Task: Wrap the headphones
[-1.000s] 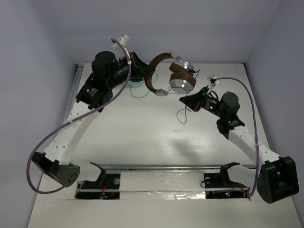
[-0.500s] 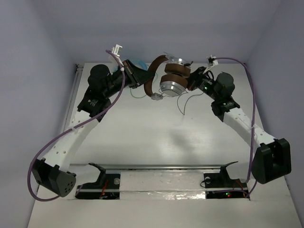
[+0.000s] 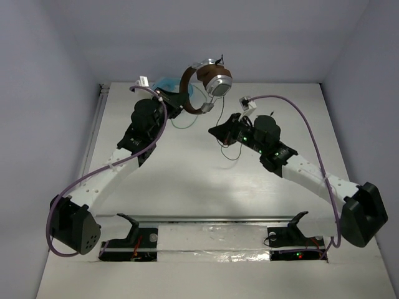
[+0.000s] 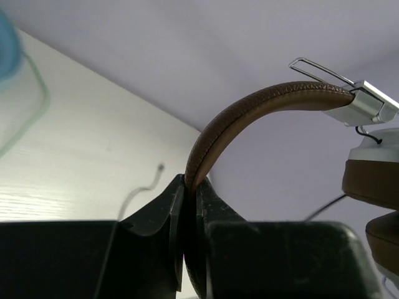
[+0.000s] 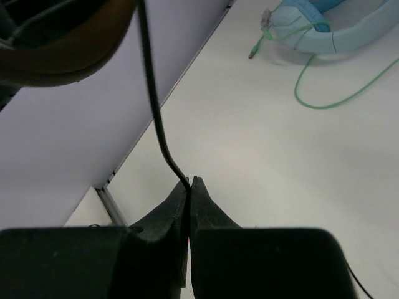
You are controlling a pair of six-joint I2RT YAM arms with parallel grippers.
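The headphones (image 3: 209,84) have a brown headband, brown pads and silver earcups, and hang in the air at the back of the table. My left gripper (image 3: 185,101) is shut on the brown headband (image 4: 249,118), seen close in the left wrist view with the jaws (image 4: 190,187) clamping it. The silver earcups (image 4: 368,112) hang to the right. My right gripper (image 3: 218,131) is shut on the thin dark cable (image 5: 156,112), which runs up from the closed jaws (image 5: 189,184) to the headphones. A loose end of cable (image 3: 232,152) dangles below it.
Light blue headphones (image 5: 324,25) with a green cable (image 5: 336,93) lie on the white table at the back, also partly seen behind the left gripper (image 3: 167,83). Grey walls enclose the table. A metal rail (image 3: 212,219) runs along the near edge.
The left gripper has lowered the headphones and moved them leftward. The right gripper has moved left and nearer, below the earcups, still holding the cable.
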